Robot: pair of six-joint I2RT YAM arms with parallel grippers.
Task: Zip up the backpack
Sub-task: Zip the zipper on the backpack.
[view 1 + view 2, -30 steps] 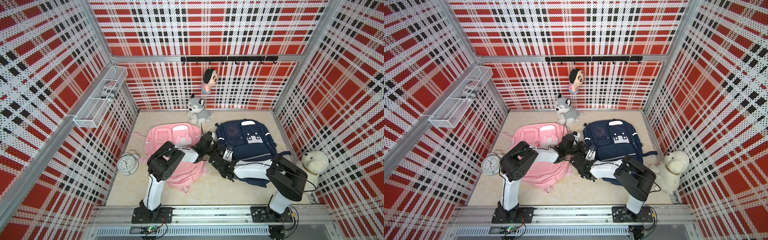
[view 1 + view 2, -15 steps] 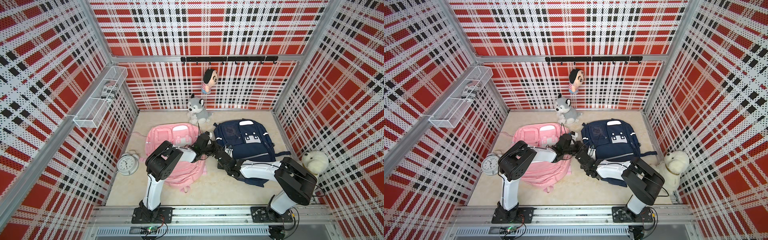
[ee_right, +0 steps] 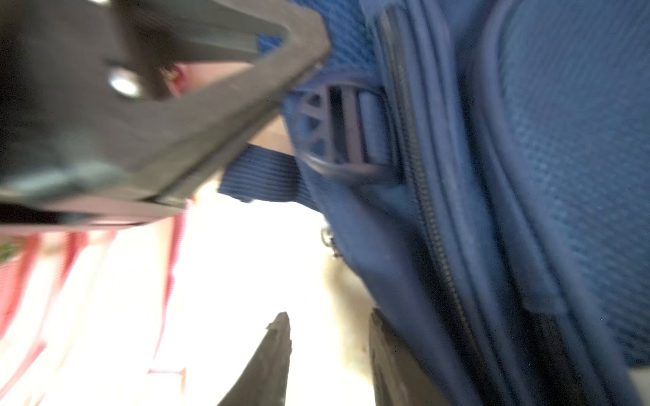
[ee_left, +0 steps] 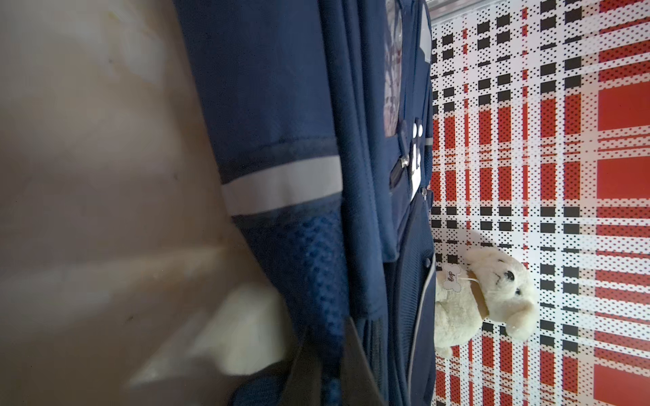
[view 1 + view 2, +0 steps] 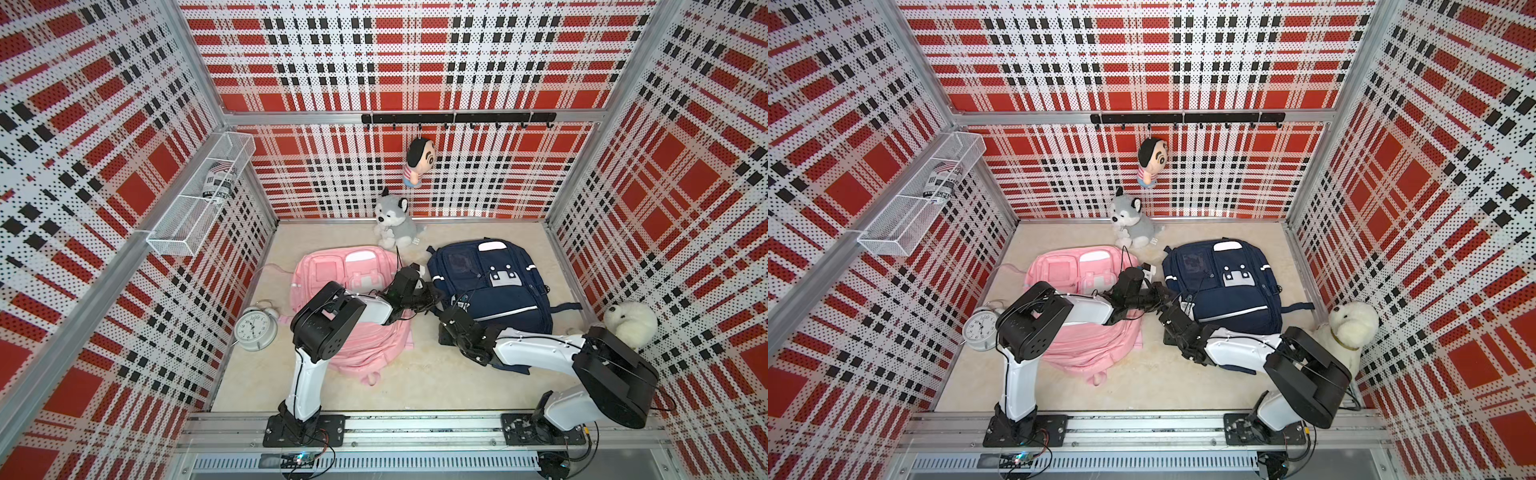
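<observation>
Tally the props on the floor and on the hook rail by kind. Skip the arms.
Backpacks: 2 (pink fabric backpack, navy blue fabric backpack)
Plush toys: 3 (grey husky plush, white plush dog, hanging cartoon-boy doll)
Alarm clocks: 1 (white round twin-bell alarm clock)
Total: 6

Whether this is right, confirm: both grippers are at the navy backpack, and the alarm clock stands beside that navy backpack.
One thing is wrong. Both top views show the alarm clock beside the pink backpack, across it from the navy backpack. The left gripper and right gripper are at the navy backpack, as stated.
</observation>
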